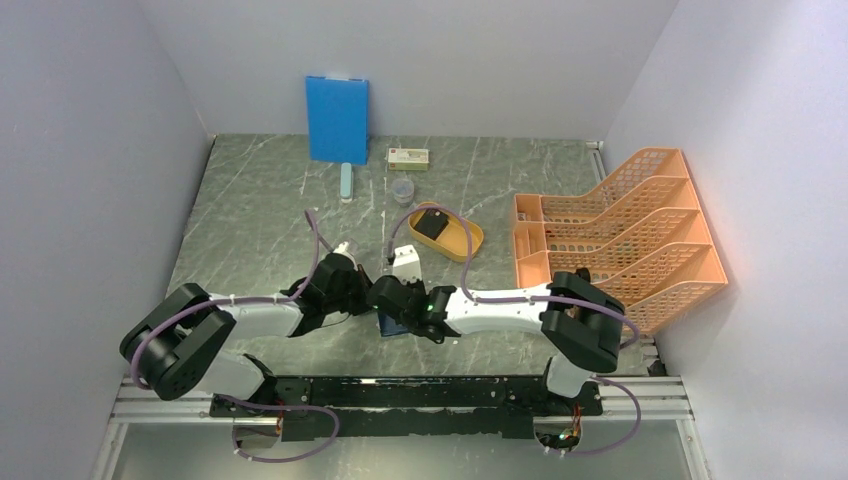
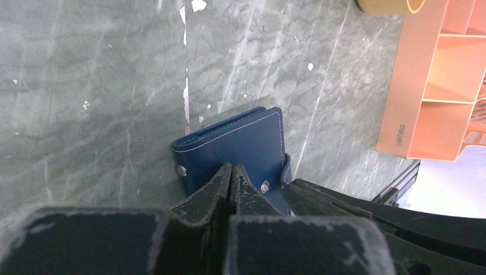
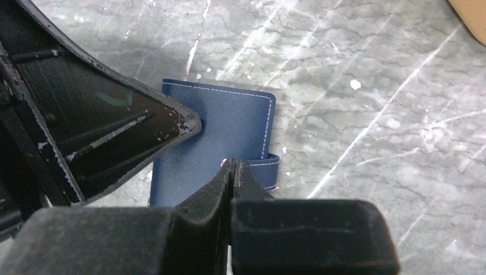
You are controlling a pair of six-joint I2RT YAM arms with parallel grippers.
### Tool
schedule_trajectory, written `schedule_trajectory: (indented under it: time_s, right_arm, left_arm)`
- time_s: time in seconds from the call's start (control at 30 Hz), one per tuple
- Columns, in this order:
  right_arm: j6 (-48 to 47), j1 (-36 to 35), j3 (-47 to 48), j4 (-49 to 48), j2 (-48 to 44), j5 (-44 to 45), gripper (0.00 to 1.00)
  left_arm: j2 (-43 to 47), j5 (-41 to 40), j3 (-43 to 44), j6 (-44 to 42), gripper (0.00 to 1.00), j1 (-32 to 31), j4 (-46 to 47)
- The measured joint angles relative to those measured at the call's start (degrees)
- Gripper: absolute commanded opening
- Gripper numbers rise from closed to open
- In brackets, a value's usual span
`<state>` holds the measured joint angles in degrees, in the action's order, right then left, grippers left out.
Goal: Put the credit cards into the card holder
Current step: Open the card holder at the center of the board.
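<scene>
While the card holder (image 2: 235,143) lies flat near the middle of the table's (image 1: 260,200) near edge, my left gripper (image 2: 231,170) sits at its cover, jaws pressed together, and my right gripper (image 3: 234,167), jaws likewise together, is at its clasp tab.

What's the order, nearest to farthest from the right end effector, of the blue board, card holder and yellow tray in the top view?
1. card holder: right at the right end effector tips, near the arms.
2. yellow tray: mid-table, slightly right.
3. blue board: upright at the back wall, left of centre.
</scene>
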<state>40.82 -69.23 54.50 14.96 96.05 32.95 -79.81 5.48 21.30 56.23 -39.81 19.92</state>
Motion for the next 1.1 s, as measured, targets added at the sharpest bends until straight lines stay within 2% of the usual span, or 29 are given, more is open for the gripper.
schedule_trajectory:
  time_s: [0.33, 0.43, 0.6, 0.8, 0.83, 0.97, 1.03, 1.1]
  right_arm:
    - [2.2, 0.7, -2.6, 1.3, -4.1, -0.1, 0.00]
    - [2.7, 1.6, -4.2, 1.2, -6.6, -1.1, 0.00]
    - [3.4, 3.5, -7.1, 0.9, -9.7, -2.9, 0.00]
    - [4.5, 5.2, -10.2, 0.2, -11.0, -5.2, 0.00]
    - [4.7, 5.6, -10.8, 0.0, -11.3, -5.7, 0.03]
    - [5.3, 7.5, -13.3, -0.5, -13.5, -7.6, 0.35]
    - [5.4, 8.3, -14.9, -0.9, -15.3, -8.6, 0.46]
    - [5.5, 8.8, -16.2, -1.1, -17.2, -9.6, 0.53]
  left_arm:
    - [0.2, -0.1, 0.0, -0.2, 0.07, 0.0, 0.2]
    - [1.8, -0.6, 0.1, -1.2, 0.16, 0.0, -2.2]
    - [4.6, -1.0, 1.1, -3.1, 0.48, 0.0, -6.7]
    - [7.0, -1.2, 2.1, -5.0, 0.65, 0.0, -9.6]
    - [7.4, -1.2, 2.3, -5.2, 0.67, 0.0, -10.2]
    - [9.8, -1.3, 2.4, -6.4, 0.86, 0.1, -14.1]
    - [11.6, -1.5, 2.4, -7.0, 0.88, 0.1, -16.4]
    - [13.7, -1.9, 2.4, -7.5, 0.89, 0.1, -18.6]
